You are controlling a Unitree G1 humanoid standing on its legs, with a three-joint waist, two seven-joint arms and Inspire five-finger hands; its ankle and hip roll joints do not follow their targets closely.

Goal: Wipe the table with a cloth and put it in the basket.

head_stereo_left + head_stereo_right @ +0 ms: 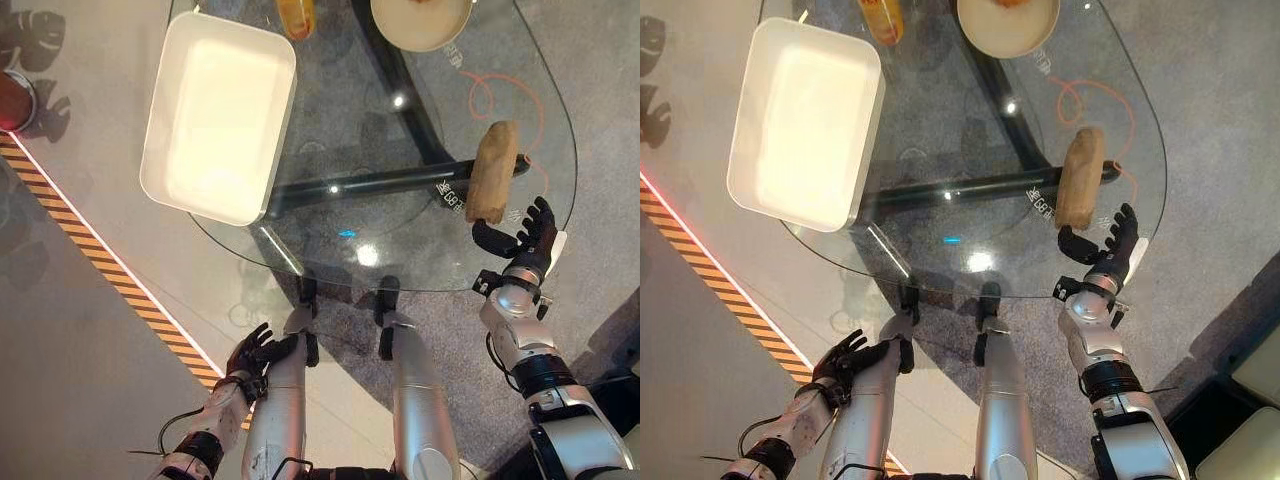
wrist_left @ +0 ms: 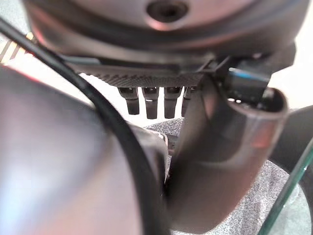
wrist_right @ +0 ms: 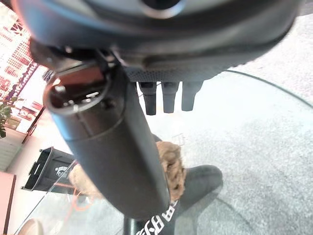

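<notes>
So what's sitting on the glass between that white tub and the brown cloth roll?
Nothing: in the left eye view the glass table is bare between the white basket and the rolled brown cloth. Only the table's dark frame shows through underneath.

**Glass, plastic and fuzzy cloth**

My rounded clear glass table looks smooth and glossy. The white rectangular plastic basket is smooth, faintly shiny. The brown rolled cloth looks rough and matt, the grey carpet coarse.
</notes>
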